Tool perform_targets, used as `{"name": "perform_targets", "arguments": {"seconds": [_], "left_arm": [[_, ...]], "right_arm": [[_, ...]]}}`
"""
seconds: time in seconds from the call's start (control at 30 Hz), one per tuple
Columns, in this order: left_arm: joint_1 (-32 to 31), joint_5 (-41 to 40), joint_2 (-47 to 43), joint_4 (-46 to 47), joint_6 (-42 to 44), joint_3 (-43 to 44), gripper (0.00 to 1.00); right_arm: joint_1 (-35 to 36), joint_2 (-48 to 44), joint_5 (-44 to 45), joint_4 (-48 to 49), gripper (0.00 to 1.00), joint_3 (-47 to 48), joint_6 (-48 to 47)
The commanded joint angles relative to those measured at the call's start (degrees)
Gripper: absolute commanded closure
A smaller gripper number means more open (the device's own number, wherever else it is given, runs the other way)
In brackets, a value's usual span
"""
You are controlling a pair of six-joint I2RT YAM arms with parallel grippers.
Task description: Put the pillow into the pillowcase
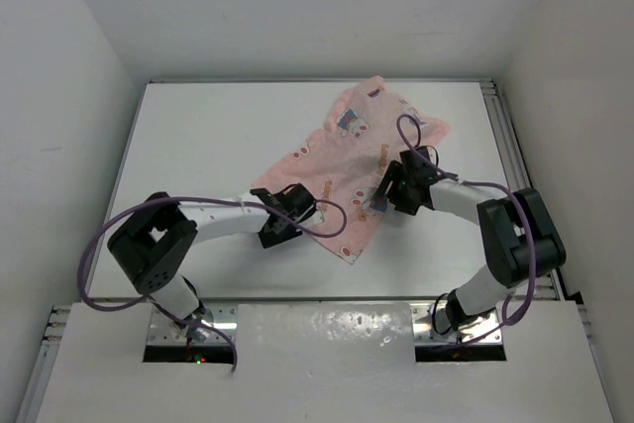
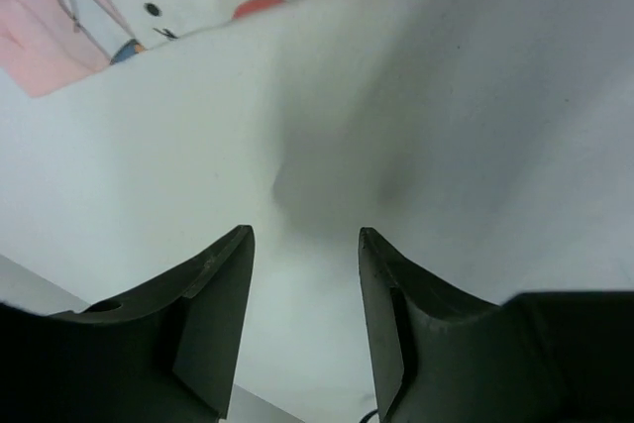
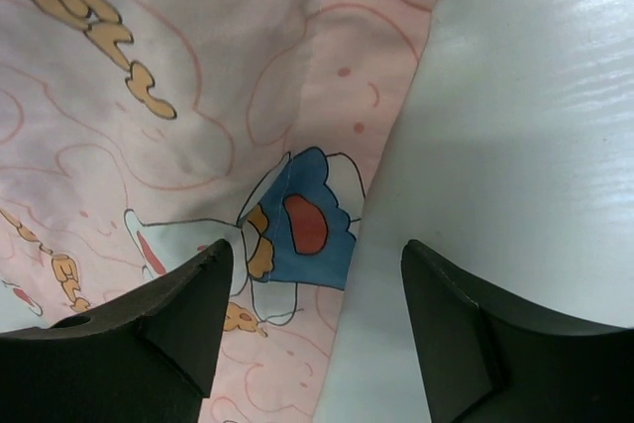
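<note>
Left gripper (image 2: 305, 237) is spread and empty, over bare table (image 1: 198, 136) just off the pillowcase (image 1: 347, 160) at its 8 o'clock edge; in the wrist view the cloth sits at 11 o'clock. Pillowcase lies mid-table between the arms, long axis roughly 1 to 7 o'clock. Right gripper (image 3: 315, 250) is spread, straddling the 4 o'clock hem, pinching nothing, nearer the fabric. Pillow not visible; under or inside the cloth, cannot tell.

Pillowcase (image 1: 347, 180): thin pink cloth, matt, soft, creased, with printed figures. Tabletop (image 1: 198, 146): white, hard, smooth, faint sheen. Right gripper (image 3: 317, 250) fingers (image 3: 168, 334): dark, matt, plastic look, fine grain. Left arm (image 1: 223, 215) shell: white, smooth, slightly glossy.
</note>
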Motion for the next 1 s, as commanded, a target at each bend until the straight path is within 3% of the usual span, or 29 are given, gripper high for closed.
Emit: {"name": "perform_targets", "arguments": {"seconds": [0.0,0.1,0.23,0.37,0.5,0.67,0.83,0.97], "left_arm": [[-0.1,2.45,-4.53,-3.48,0.48,5.9,0.55],[-0.1,3.41,-4.79,-4.28,-0.92,13.81,0.52],[-0.1,2.81,-2.96,-0.34,-0.84,22.33,0.32],[0.42,-0.27,4.94,5.91,2.23,26.12,0.28],[3.05,-0.97,14.62,8.02,3.38,30.53,0.28],[4.99,-1.69,21.31,14.18,9.0,22.02,0.29],[4.99,19.44,22.19,4.01,11.99,19.1,0.41],[4.82,36.61,22.37,-3.12,12.78,21.73,0.41]], "right_arm": [[0.78,-3.3,2.84,-1.81,0.32,0.75,-1.59],[0.08,-4.18,3.99,-2.26,0.3,1.55,-1.24],[-2.38,-6.98,3.99,-2.43,0.29,2.86,-0.27],[-6.95,-5.34,2.24,-1.73,0.31,6.63,0.78],[-10.47,4.23,0.03,-3.22,0.44,15.86,1.31],[-10.74,18.82,-2.25,-5.68,0.53,31.05,1.84],[-10.82,32.02,-5.75,-8.85,0.55,47.47,1.22],[-10.03,37.12,-7.96,-7.79,0.55,55.93,0.79]]}}
